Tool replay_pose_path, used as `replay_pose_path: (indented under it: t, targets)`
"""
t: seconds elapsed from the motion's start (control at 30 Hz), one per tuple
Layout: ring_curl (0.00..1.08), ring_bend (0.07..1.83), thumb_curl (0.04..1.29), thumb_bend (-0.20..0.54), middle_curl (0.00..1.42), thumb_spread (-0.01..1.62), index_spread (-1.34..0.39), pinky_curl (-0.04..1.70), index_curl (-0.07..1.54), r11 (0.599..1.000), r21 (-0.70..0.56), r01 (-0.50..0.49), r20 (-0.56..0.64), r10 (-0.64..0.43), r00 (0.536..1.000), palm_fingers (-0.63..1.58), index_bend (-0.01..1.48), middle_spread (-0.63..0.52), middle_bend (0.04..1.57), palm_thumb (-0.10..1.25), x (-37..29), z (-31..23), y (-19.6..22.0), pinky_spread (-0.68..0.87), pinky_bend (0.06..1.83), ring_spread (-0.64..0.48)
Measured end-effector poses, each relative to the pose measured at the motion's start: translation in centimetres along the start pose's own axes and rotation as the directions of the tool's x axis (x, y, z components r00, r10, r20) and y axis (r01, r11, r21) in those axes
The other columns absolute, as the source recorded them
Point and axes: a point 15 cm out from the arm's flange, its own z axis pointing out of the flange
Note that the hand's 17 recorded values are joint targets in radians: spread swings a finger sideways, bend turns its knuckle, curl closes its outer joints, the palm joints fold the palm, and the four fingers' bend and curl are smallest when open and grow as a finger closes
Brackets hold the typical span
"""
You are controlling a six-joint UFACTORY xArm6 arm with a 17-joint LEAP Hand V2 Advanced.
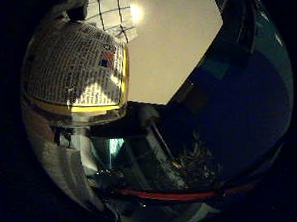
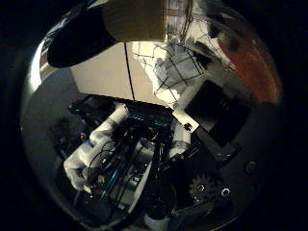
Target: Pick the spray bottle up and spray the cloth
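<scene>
The spray bottle point(image 1: 76, 69) fills much of the little finger side view, close against the palm, showing its printed label with a yellow border. In the thumb side view its clear body point(image 2: 211, 29) and a cream band point(image 2: 134, 19) sit right by the camera. My right hand point(image 2: 211, 115) has white and black fingers curled in against the bottle, and a dark fingertip point(image 1: 77, 9) rests on the label's far edge. The white cloth with a black grid point(image 2: 175, 67) lies crumpled on the pale table point(image 1: 175, 44) beyond the bottle.
The white arm point(image 2: 96, 144) and dark equipment stand past the table's edge. A dark blue surface point(image 1: 238, 106) borders the table, with a red strip point(image 1: 168, 195) lower down.
</scene>
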Motion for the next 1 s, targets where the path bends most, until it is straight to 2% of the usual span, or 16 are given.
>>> replay_pose_path:
  t: [0.17,0.57,0.67,0.8,0.87,1.0]
  targets:
    - [0.55,1.45,0.82,-0.014,0.59,0.87,-0.18,0.92,0.66,0.998,-0.056,0.022,-0.096,-0.027,0.995,1.22,1.15,-0.09,1.33,1.01,-1.6,0.7,-1.7,-0.21,1.11,-0.16]
    - [0.55,1.45,0.81,-0.016,0.59,0.88,-0.18,0.92,0.67,0.999,-0.046,0.026,-0.079,-0.030,0.996,1.22,1.15,-0.09,1.33,1.02,-2.8,0.6,-1.9,-0.22,1.11,-0.16]
    - [0.55,1.45,0.81,-0.013,0.59,0.88,-0.18,0.92,0.66,0.999,-0.008,0.050,-0.021,-0.050,0.999,1.22,1.14,-0.09,1.33,1.03,-4.0,-0.1,-1.7,-0.22,1.11,-0.16]
    - [0.55,1.45,0.81,-0.014,0.59,0.88,-0.18,0.93,0.66,0.989,0.096,0.111,0.135,-0.123,0.983,1.22,1.14,-0.09,1.33,1.04,-8.1,-2.3,-1.7,-0.22,1.11,-0.16]
    - [0.55,1.45,0.81,-0.016,0.59,0.87,-0.18,0.94,0.66,0.978,0.157,0.140,0.217,-0.172,0.961,1.22,1.14,-0.09,1.33,1.05,-10.5,-3.7,-1.9,-0.22,1.11,-0.16]
    - [0.55,1.45,0.82,-0.015,0.59,0.85,-0.18,0.94,0.66,0.931,0.325,0.165,0.387,-0.290,0.875,1.22,1.14,-0.09,1.33,1.06,-15.6,-7.8,-2.9,-0.22,1.11,-0.16]
